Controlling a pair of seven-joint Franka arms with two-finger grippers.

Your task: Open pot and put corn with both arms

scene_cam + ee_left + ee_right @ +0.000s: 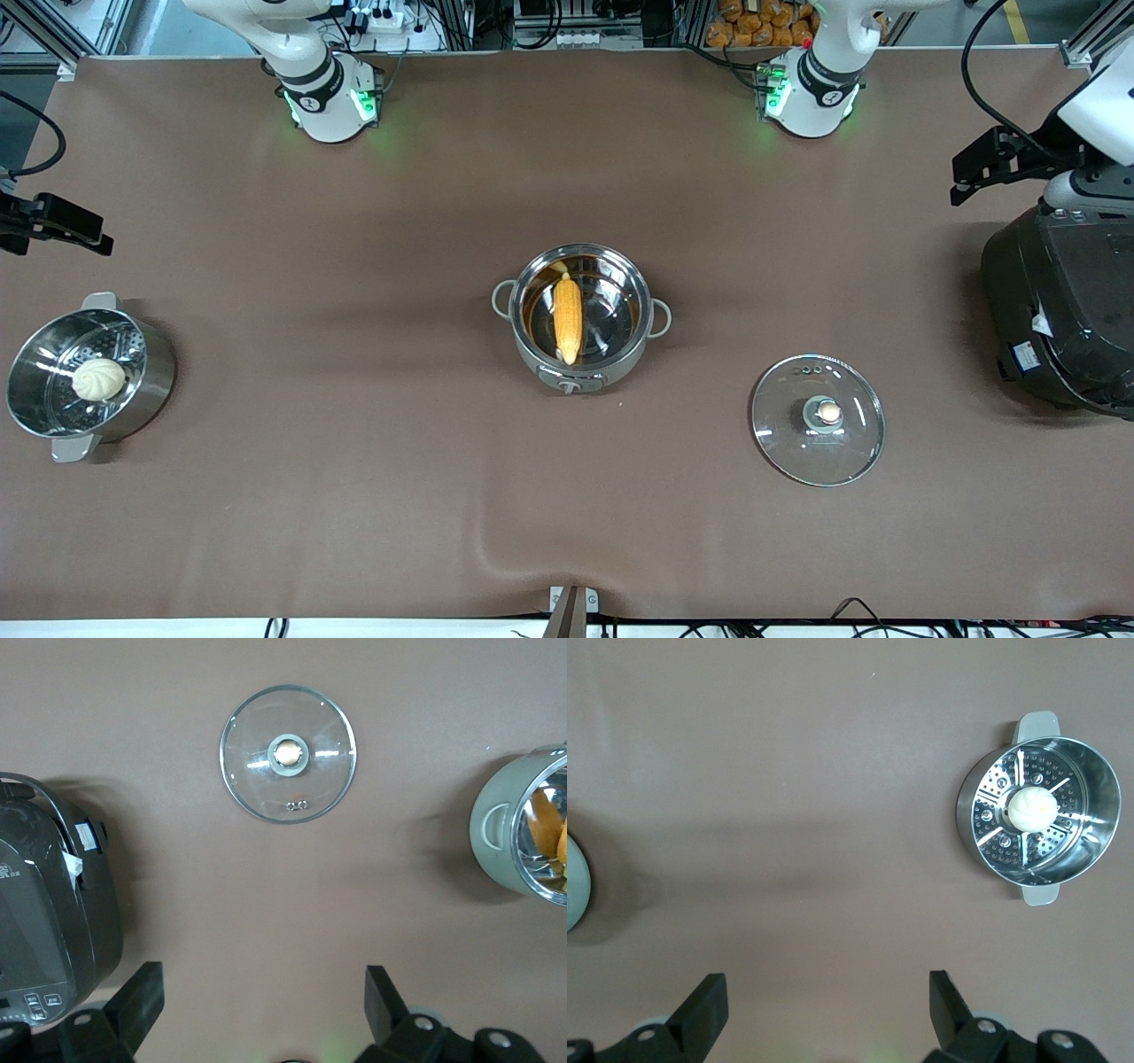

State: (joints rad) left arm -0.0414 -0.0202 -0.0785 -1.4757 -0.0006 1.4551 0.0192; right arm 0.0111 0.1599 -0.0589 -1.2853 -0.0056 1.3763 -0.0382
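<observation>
Since the corn cob lies in the opened steel pot, its glass lid at four o'clock on the surface, left end effector and right end effector wait spread.

Even overhead light, soft shadows, glare on the pot, sharp focus.

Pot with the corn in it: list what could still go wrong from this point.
1. The pot stands open; its lid lies flat on the table toward the left arm's end, so picking it up by its small knob may slip.
2. The corn spans most of the pot, its tip near the rim, and could perhaps keep a lid from seating.
3. The left gripper and right gripper are open, holding nothing.
</observation>
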